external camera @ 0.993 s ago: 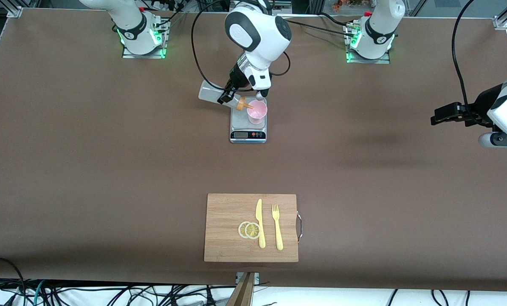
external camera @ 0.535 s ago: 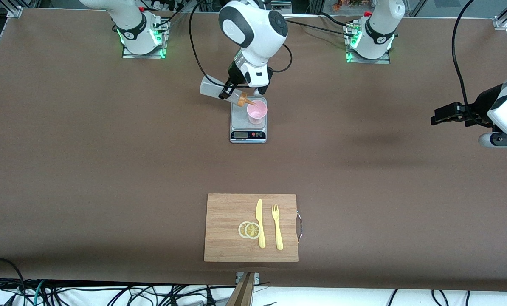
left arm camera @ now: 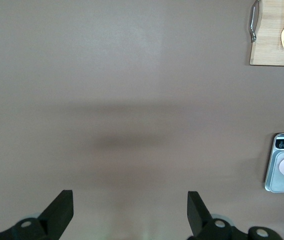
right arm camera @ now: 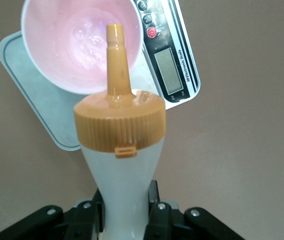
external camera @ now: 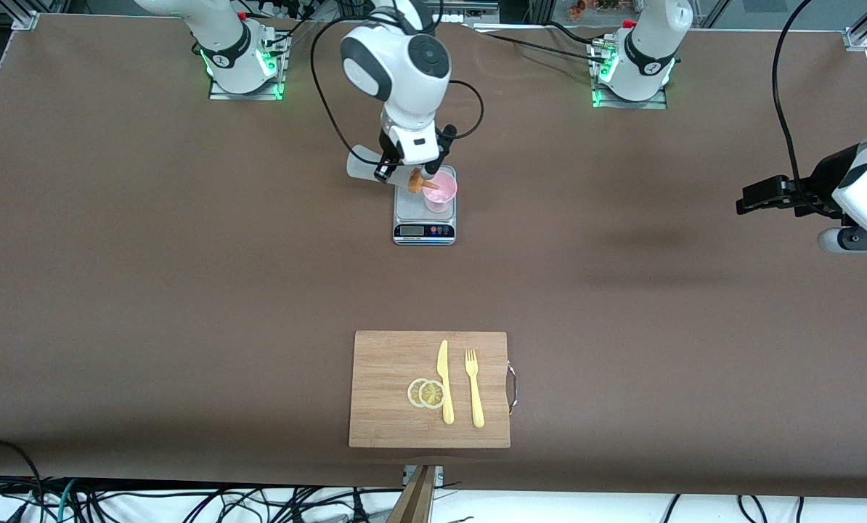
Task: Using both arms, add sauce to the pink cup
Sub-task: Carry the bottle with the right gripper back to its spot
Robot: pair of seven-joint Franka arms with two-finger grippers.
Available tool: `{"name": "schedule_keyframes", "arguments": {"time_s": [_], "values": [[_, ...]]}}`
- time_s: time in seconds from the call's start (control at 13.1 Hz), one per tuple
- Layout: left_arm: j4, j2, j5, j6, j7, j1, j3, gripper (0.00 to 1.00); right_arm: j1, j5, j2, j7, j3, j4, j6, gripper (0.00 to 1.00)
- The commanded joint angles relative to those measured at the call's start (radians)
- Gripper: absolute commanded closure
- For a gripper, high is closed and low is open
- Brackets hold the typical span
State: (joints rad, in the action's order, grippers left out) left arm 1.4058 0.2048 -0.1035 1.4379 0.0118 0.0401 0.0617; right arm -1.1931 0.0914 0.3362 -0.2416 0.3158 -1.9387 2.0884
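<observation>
While the right claw (external camera: 399,165) stays out of the question of open or shut, being clamped round the body of the sauce (right arm camera: 119,145) bottle, that bottle is tilted with its orange nozzle (right arm camera: 115,55) pointing down over the mouth of the pink cup (external camera: 440,191). In the right wrist view the nozzle tip sits above the cup's round rim, and the inside of the cup looks wet and bubbly. The cup stands upright on the scale (external camera: 424,221), a small silver kitchen scale with its display at the 6 o'clock edge in the front view. At 6 o'clock from the scale, nearer the front camera and well apart, lies a cutting board (external camera: 390,356) carrying two lemon slices (external camera: 426,393), a yellow knife (external camera: 444,381) and a yellow fork (external camera: 474,387). The left claw (left arm camera: 130,212) waits with its fingers spread wide and holding nothing, over bare table (external camera: 150,254) toward the left arm's end.
</observation>
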Motion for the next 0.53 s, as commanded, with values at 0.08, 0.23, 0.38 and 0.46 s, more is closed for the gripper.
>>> {"name": "schedule_keyframes", "arguments": {"time_s": [0.08,0.23,0.38,0.46], "values": [[-0.016,0.005,0.011,-0.013,-0.026,-0.002,0.000,0.00,0.014,-0.131,-0.106,-0.206,0.074,-0.051,0.027,0.90],[-0.016,0.005,0.011,-0.013,-0.026,-0.002,0.000,0.00,0.014,-0.227,-0.129,-0.364,0.135,-0.052,0.018,0.90],[-0.016,0.005,0.011,-0.013,-0.026,-0.002,0.000,0.00,0.014,-0.330,-0.132,-0.518,0.204,-0.051,0.012,0.90],[-0.016,0.005,0.011,-0.013,-0.026,-0.002,0.000,0.00,0.014,-0.393,-0.129,-0.610,0.239,-0.051,0.009,0.90]]}}
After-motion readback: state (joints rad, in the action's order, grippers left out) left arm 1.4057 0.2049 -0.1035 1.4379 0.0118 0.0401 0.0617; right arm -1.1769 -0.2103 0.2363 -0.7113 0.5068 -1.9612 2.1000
